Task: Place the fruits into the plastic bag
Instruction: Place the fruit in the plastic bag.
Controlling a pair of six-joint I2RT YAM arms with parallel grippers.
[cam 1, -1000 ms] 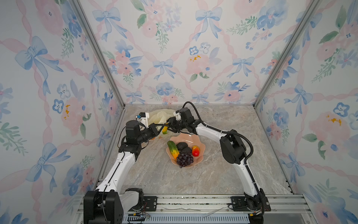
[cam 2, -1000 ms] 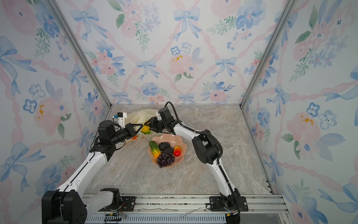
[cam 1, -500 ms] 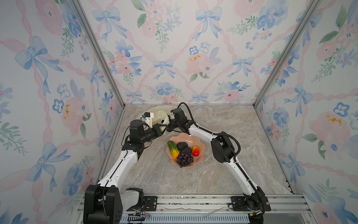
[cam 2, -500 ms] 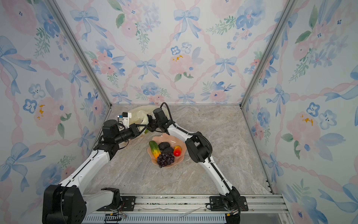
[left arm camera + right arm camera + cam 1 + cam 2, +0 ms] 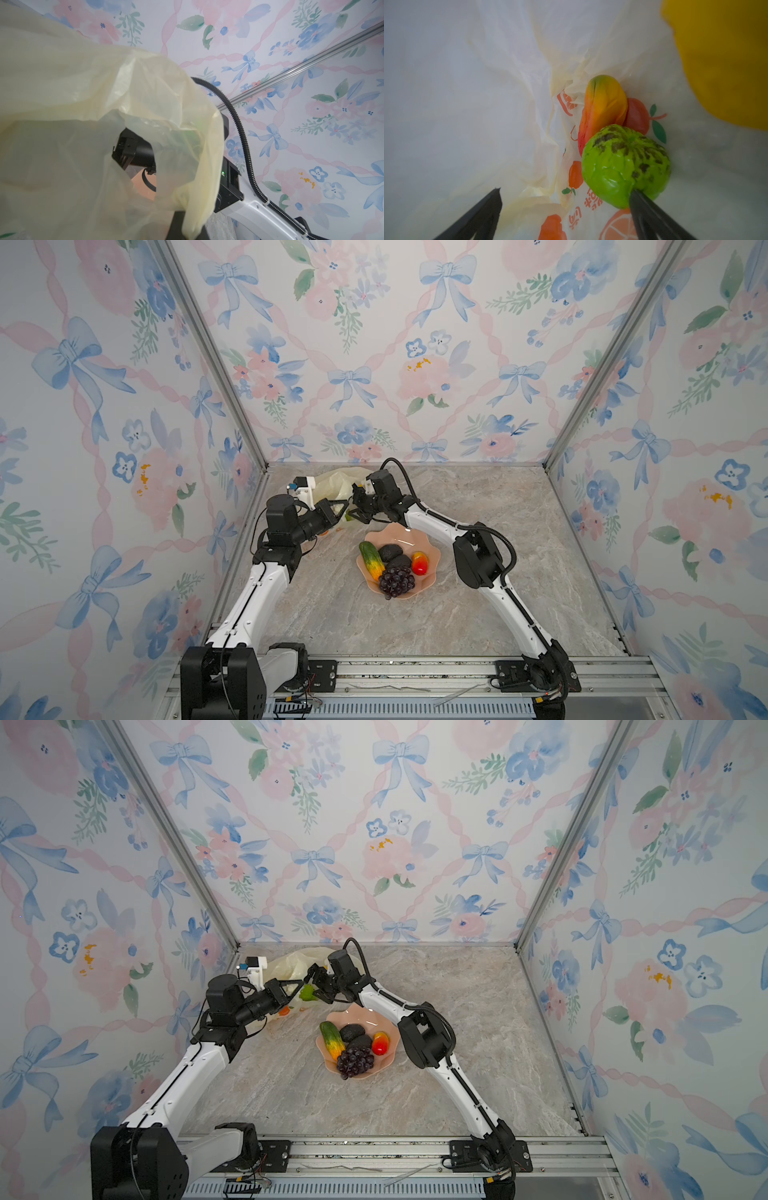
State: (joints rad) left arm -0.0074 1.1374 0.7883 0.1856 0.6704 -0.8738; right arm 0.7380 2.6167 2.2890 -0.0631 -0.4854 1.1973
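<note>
Inside the thin pale-yellow printed plastic bag (image 5: 467,104), the right gripper (image 5: 565,190) has just opened wide, releasing the yellow toy fruit (image 5: 625,166) beside the red-orange toy mango (image 5: 602,108), while the left gripper (image 5: 340,507) stays clamped on the bag's rim, so another fruit is delivered.

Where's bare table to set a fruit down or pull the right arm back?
Free: the table from the right arm to the wall, and the strip between bowl and front rail. Crowded: the far left corner, where the bag, the shut left gripper and the open right gripper meet.
</note>
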